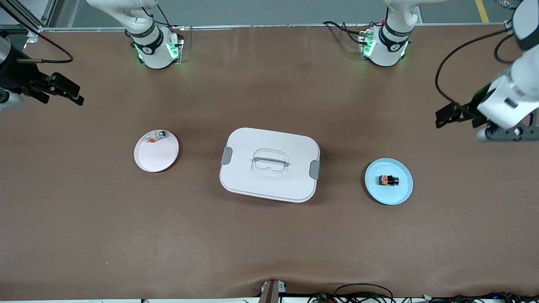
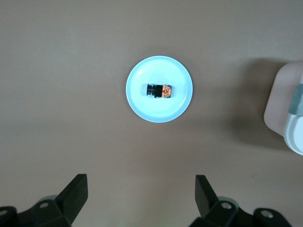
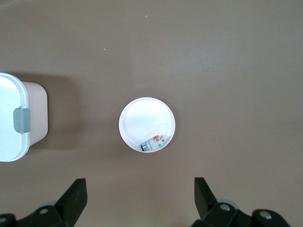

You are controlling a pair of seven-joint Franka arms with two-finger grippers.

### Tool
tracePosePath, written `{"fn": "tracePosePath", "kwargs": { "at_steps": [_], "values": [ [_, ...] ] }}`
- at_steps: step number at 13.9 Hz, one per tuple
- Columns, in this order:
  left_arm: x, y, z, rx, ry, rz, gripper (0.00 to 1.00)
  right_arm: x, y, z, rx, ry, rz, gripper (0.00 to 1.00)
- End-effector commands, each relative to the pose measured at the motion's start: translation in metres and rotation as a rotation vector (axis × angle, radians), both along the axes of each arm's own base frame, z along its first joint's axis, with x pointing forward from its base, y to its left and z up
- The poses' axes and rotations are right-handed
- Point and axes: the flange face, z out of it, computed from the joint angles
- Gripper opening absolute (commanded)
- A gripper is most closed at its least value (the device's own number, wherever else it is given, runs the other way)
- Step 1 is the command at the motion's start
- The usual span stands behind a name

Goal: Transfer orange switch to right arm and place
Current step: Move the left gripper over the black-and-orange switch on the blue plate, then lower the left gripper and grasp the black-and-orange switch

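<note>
Only the lidded box point(image 1: 269, 165) stands between both plates' open surroundings.

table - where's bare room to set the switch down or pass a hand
Bare table runs wide nearer the front camera than the white lidded box. Gaps lie between the box and the pink plate, and between the box and the blue plate holding the orange switch. Nowhere is crowded.

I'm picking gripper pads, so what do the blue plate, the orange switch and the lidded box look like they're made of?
Blue plate: probably smooth plastic or melamine, evenly coloured with a soft sheen. Orange switch: apparently moulded black plastic with an orange-brown face. Lidded box: matte white plastic lid with grey clips.
</note>
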Motion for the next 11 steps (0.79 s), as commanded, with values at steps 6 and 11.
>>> {"fn": "tracePosePath", "kwargs": {
  "at_steps": [6,11],
  "values": [
    [0.025,-0.005,-0.145,0.006,-0.05,-0.02,1.0,-0.005,0.001,0.003,-0.019,-0.014,0.011,1.0],
    [0.038,-0.023,-0.223,0.048,-0.024,-0.097,1.0,-0.005,0.003,0.004,-0.018,-0.016,0.037,1.0]
  ]
}}
